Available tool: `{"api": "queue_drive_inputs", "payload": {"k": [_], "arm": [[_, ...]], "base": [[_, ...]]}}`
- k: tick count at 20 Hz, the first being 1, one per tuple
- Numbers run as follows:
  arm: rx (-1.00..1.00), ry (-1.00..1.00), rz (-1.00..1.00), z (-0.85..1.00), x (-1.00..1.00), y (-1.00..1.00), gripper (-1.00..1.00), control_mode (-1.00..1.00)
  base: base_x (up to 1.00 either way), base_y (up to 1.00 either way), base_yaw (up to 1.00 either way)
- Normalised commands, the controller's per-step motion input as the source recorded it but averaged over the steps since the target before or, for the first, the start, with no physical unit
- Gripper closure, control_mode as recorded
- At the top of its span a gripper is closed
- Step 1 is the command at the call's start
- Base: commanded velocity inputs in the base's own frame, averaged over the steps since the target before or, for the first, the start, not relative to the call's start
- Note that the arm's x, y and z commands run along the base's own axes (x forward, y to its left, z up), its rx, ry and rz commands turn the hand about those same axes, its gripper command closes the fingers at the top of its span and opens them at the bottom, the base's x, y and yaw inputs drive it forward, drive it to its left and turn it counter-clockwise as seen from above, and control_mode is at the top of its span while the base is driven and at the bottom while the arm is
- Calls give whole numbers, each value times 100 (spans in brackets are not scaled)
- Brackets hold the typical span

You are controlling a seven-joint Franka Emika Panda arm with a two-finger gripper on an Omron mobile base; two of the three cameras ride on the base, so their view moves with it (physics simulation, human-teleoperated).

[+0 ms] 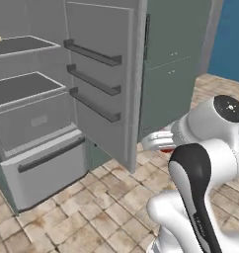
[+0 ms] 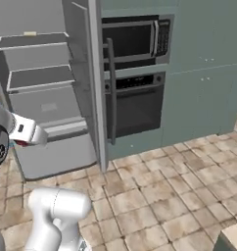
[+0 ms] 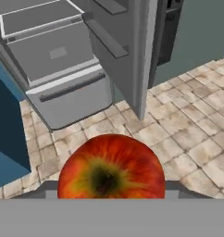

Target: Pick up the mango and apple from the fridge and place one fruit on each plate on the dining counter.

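The fridge [image 2: 52,98] stands open at nine o'clock, its door [image 2: 93,83] edge-on. A microwave [image 2: 135,39] sits above an oven [image 2: 137,105]. The claw [image 2: 21,142] grips something red.

A rendered home kitchen: ahead of the gripper [image 3: 112,196], a tall grey fridge [image 3: 63,60] w/ door swung open, shelves & drawers showing. Beyond its door, a built-in microwave [image 2: 135,39] over a wall oven [image 2: 137,105] in green cabinets [image 2: 203,73]. Beige stone floor tiles [image 2: 164,196] below.
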Motion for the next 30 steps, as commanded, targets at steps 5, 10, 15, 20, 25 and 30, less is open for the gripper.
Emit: {"api": "queue_drive_inputs", "payload": {"k": [5, 10, 15, 20, 25, 30], "arm": [[0, 0, 0, 0, 0, 0, 100, 100], [0, 0, 0, 0, 0, 0, 100, 100], [0, 0, 0, 0, 0, 0, 100, 100], [0, 0, 0, 0, 0, 0, 100, 100], [0, 0, 0, 0, 0, 0, 100, 100], [0, 0, 0, 0, 0, 0, 100, 100]], "base": [[-38, -14, -79], [-43, -34, -68], [-84, -13, -49], [-25, -74, -42], [-15, -100, -17], [-6, -100, -6]]}}
